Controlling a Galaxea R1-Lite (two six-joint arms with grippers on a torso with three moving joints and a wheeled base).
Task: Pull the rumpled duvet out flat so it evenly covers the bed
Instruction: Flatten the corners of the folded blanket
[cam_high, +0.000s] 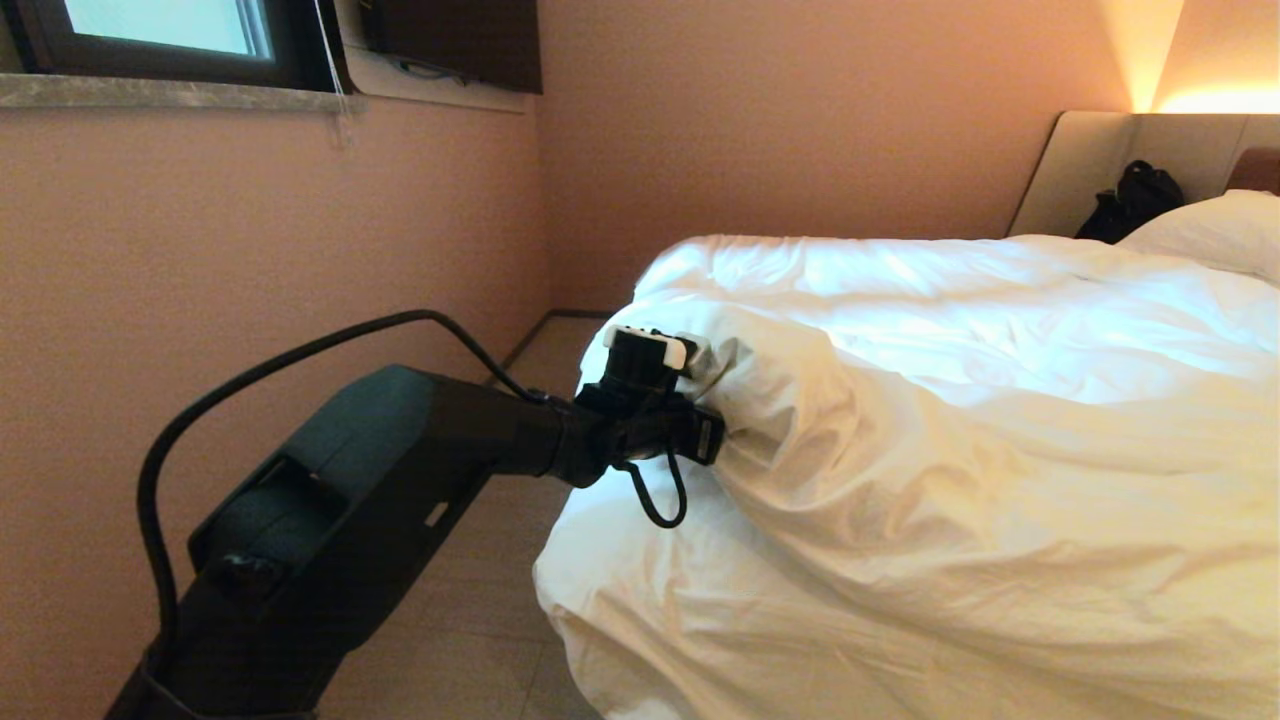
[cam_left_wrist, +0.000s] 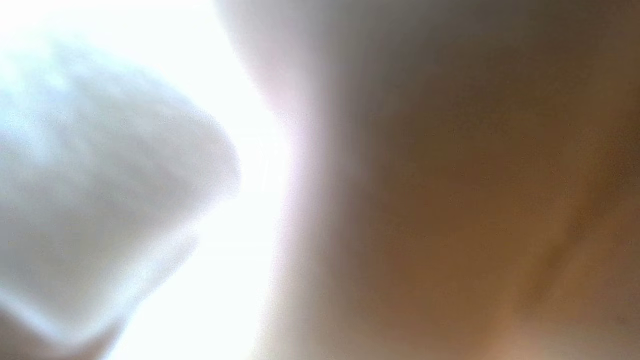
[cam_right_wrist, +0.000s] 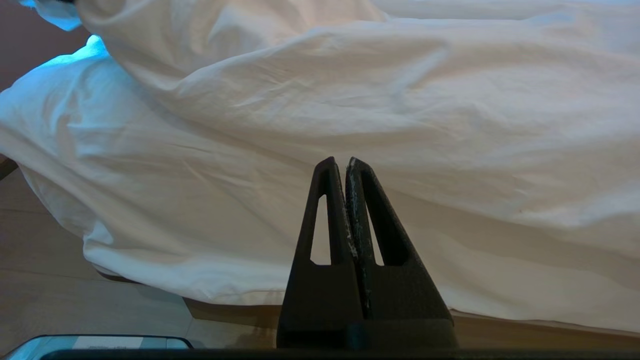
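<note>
White creased cotton, the duvet (cam_high: 950, 420) lies heaped on the bed (cam_right_wrist: 500, 327), bunched toward its near corner and spilling over the side. Our left gripper (cam_high: 712, 425) is buried in a fold at that corner, clamped tight on a pinch of the duvet. Our right gripper (cam_right_wrist: 345, 165) hangs low beside the bed, fingers pressed together on nothing. We judge the grasp made and the pull about to start; next we need a steady draw outward along the bed, keeping the cloth from slipping free.

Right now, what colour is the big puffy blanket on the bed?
Plain white, the puffy creased duvet shows best in the head view.
</note>
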